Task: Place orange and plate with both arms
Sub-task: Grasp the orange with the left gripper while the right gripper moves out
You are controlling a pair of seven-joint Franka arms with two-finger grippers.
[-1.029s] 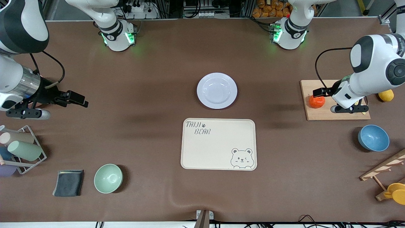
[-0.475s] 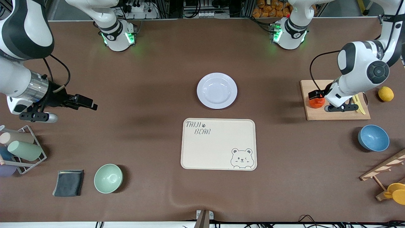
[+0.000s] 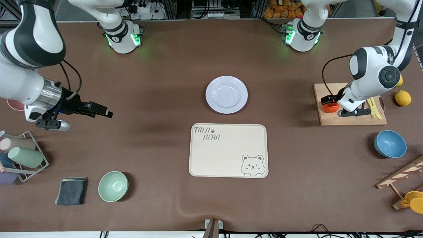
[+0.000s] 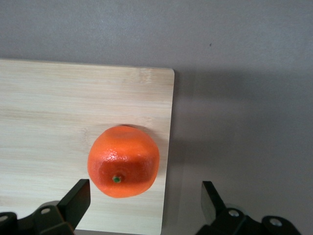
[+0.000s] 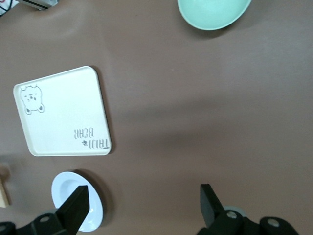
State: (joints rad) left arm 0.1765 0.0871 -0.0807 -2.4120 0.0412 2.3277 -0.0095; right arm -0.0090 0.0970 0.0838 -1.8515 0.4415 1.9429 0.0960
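The orange [image 3: 330,107] sits on a wooden board [image 3: 350,119] at the left arm's end of the table, near the board's edge that faces the plate. My left gripper [image 3: 331,100] hangs just over it, open. In the left wrist view the orange [image 4: 123,160] lies close to one finger, at the fingertips of the open left gripper [image 4: 145,197]. The plate [image 3: 226,95] lies at mid table. My right gripper [image 3: 105,113] is open and empty over bare table toward the right arm's end. Its wrist view shows the plate [image 5: 73,198] past the right gripper [image 5: 144,198].
A cream bear tray [image 3: 228,150] lies nearer the camera than the plate. A blue bowl [image 3: 390,144] and a lemon [image 3: 403,98] are near the board. A green bowl [image 3: 113,186], a dark cloth [image 3: 71,190] and a cup rack [image 3: 19,155] are at the right arm's end.
My left gripper has come down closer over the orange. My right gripper has moved toward the middle of the table, still open and empty.
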